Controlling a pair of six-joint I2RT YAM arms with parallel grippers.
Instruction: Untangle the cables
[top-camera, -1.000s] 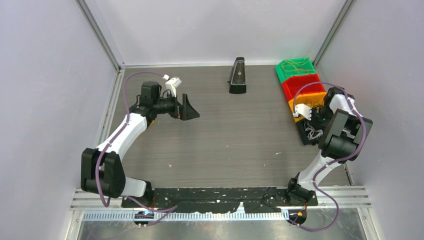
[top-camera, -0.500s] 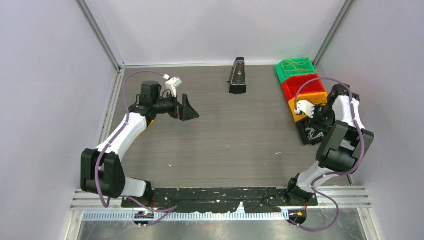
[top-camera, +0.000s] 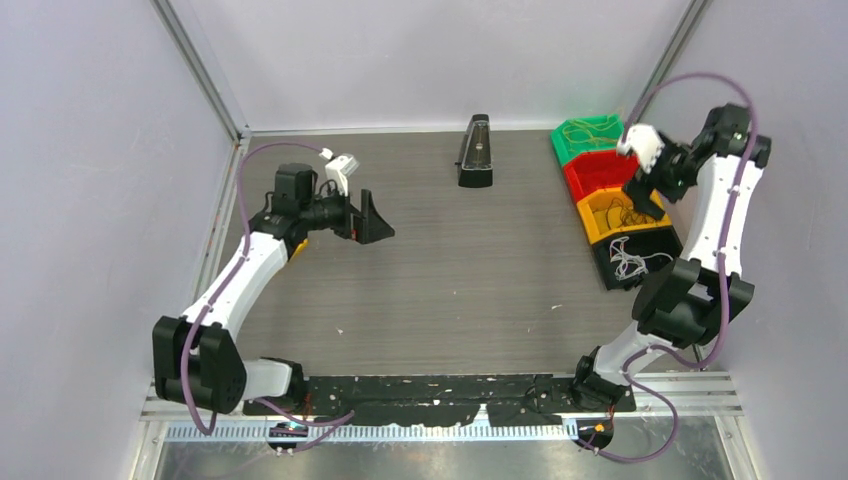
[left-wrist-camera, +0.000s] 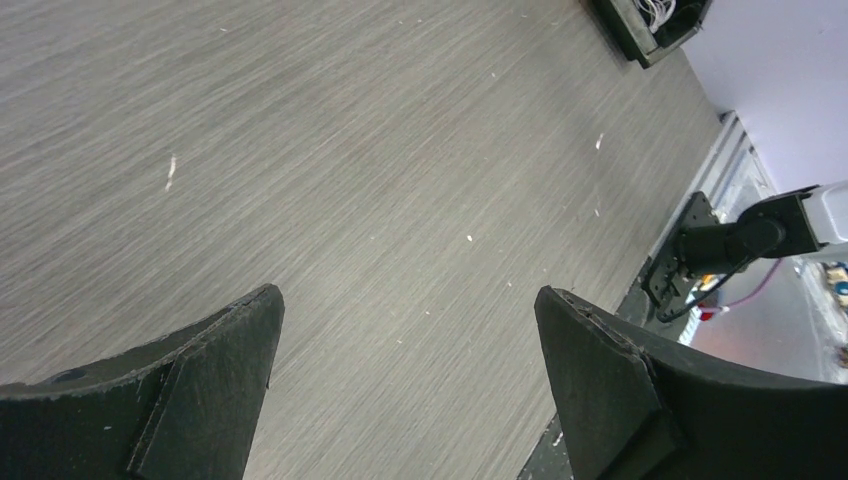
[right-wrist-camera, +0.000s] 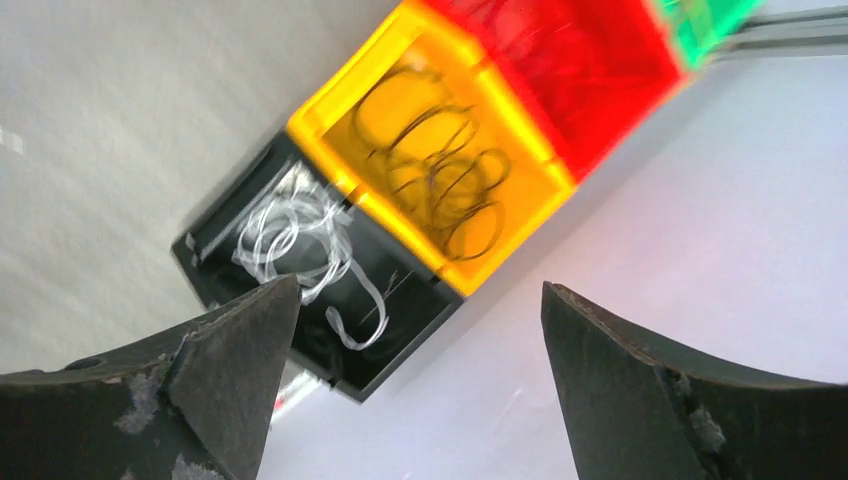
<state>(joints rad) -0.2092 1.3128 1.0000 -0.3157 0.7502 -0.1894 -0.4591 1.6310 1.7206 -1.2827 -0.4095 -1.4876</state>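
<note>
Cables (top-camera: 630, 262), for your count, lie in a row of bins at the right edge of the surface (top-camera: 480, 270): curly white strands (right-wrist-camera: 300, 235) in the black bin (top-camera: 606, 268), dark loops (right-wrist-camera: 440, 170) in the yellow bin (right-wrist-camera: 345, 70), thin yellowish strands in the green bin (top-camera: 558, 140), and the red bin (top-camera: 600, 172) too blurred to read. Your left fingers (left-wrist-camera: 190, 380) are spread wide, holding nothing, over bare surface well apart from the bins. Your right fingers (right-wrist-camera: 640, 380) are spread wide, holding nothing, high above the yellow and black bins, touching neither.
</note>
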